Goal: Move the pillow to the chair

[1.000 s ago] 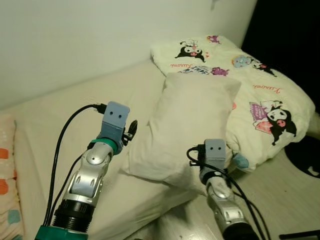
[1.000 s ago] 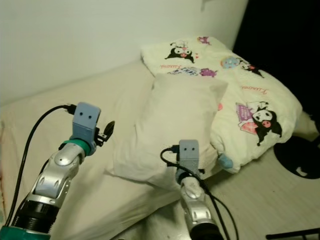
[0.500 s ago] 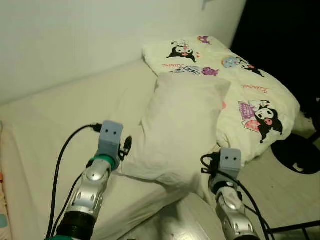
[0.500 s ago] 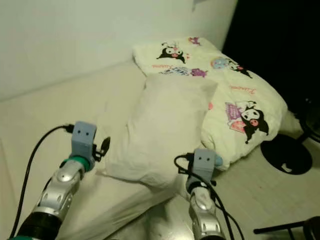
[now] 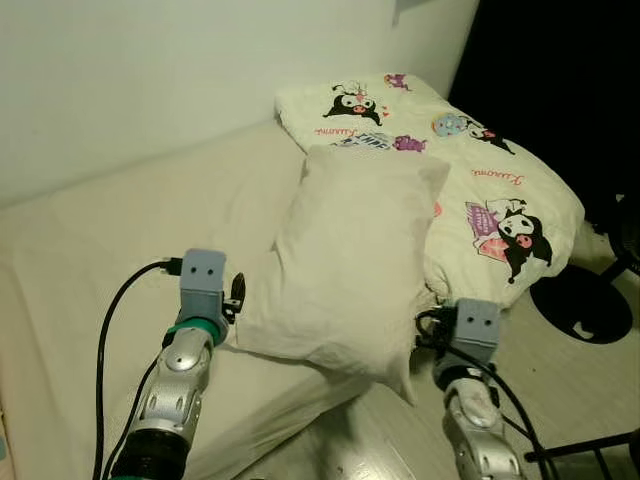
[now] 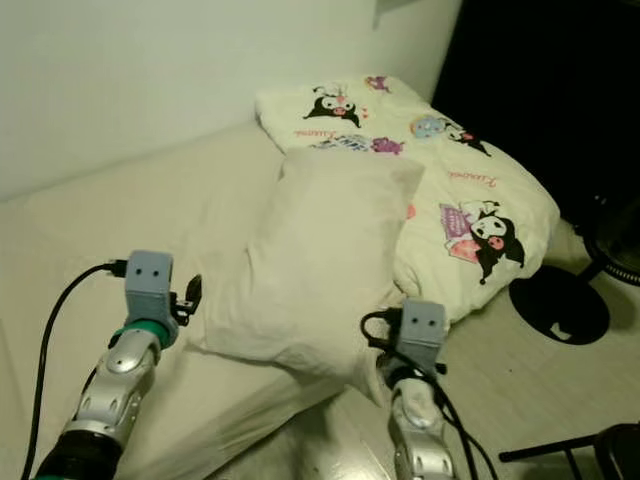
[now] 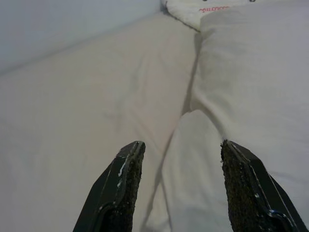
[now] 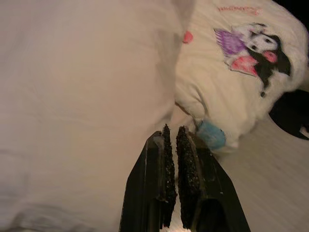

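Observation:
A plain cream pillow (image 5: pixel 350 260) lies on the bed (image 5: pixel 110 240), its near corner (image 5: pixel 408 385) hanging past the mattress edge. My left gripper (image 7: pixel 182 145) is open at the pillow's left near corner, with a fold of the pillow (image 7: pixel 193 159) lying between and ahead of the two fingers; the eye view shows it at the pillow's edge (image 5: pixel 237 290). My right gripper (image 8: pixel 173 129) is shut to a thin slit along the pillow's right edge (image 8: pixel 164 87). A pale sliver shows low between its fingers; what it is stays unclear. Its grey wrist block (image 5: pixel 477 325) sits beside the overhanging corner.
A quilt with cartoon prints (image 5: pixel 490 190) lies bunched against the pillow's right side. A white wall (image 5: pixel 150 70) runs behind the bed. On the pale floor at right stand a dark round base (image 5: pixel 580 305) and black bars (image 5: pixel 600 455).
The whole picture has shifted, so the camera moved. The left arm sits lower and nearer to me. The right wrist block went from in front of the pillow's near edge to right of its corner.

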You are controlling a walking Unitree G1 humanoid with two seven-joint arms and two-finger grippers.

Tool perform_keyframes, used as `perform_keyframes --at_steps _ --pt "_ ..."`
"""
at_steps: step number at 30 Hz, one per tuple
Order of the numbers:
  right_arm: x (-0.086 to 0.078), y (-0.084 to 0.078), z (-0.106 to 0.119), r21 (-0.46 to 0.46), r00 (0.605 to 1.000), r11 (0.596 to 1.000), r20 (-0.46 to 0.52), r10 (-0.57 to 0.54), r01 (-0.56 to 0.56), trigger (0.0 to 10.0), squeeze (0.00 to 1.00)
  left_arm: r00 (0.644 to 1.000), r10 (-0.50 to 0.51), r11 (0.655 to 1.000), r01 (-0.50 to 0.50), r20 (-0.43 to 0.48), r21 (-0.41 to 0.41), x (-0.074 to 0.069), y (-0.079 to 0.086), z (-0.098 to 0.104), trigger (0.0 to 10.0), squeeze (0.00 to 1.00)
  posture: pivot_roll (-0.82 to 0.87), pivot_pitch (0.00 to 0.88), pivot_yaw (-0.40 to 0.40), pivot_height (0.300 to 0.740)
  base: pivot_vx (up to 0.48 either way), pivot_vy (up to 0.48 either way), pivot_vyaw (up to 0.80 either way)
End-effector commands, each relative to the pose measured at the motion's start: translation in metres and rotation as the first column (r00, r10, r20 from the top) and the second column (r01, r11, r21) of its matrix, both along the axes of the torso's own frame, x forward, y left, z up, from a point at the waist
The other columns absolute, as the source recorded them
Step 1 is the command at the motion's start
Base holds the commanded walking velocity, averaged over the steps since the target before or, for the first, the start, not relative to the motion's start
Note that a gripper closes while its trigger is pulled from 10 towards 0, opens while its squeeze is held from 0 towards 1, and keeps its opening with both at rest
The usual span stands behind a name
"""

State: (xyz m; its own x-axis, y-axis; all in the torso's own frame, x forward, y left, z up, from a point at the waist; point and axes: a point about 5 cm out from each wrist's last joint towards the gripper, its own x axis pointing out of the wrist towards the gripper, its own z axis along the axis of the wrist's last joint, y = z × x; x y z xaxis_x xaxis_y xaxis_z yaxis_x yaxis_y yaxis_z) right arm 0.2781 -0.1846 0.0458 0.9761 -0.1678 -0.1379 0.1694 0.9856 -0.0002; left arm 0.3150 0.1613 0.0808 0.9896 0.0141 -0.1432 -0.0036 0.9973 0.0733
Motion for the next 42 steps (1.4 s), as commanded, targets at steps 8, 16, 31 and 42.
perform_keyframes --at_steps 8,16,31,42 --pt "-0.002 -0.016 -0.001 -0.037 1.0 0.999 -0.03 0.001 -0.002 10.0 0.0 0.998 -0.055 0.998 0.055 0.014 -0.007 -0.012 -0.004 -0.003 10.0 0.0 0.07 0.015 0.042 0.74 0.0 0.0 0.0" --pt "0.0 0.004 -0.003 -0.013 0.998 0.999 -0.041 0.047 -0.048 10.0 0.0 0.996 -0.079 0.997 0.079 0.035 -0.003 -0.012 -0.008 0.001 10.0 0.0 0.08 0.026 0.037 0.74 0.0 0.0 0.0" --pt "0.005 0.014 -0.005 -0.052 0.991 0.991 -0.069 0.116 -0.12 10.0 0.0 0.997 -0.062 0.998 0.063 0.038 -0.012 -0.016 -0.011 0.003 10.0 0.0 0.09 0.036 0.016 0.74 0.0 0.0 0.0" --pt "0.007 0.019 -0.006 -0.018 0.99 0.992 -0.073 0.121 -0.122 10.0 0.0 0.999 -0.031 0.999 0.031 0.036 -0.011 -0.018 -0.005 0.004 10.0 0.0 0.11 0.04 0.001 0.74 0.0 0.0 0.4"
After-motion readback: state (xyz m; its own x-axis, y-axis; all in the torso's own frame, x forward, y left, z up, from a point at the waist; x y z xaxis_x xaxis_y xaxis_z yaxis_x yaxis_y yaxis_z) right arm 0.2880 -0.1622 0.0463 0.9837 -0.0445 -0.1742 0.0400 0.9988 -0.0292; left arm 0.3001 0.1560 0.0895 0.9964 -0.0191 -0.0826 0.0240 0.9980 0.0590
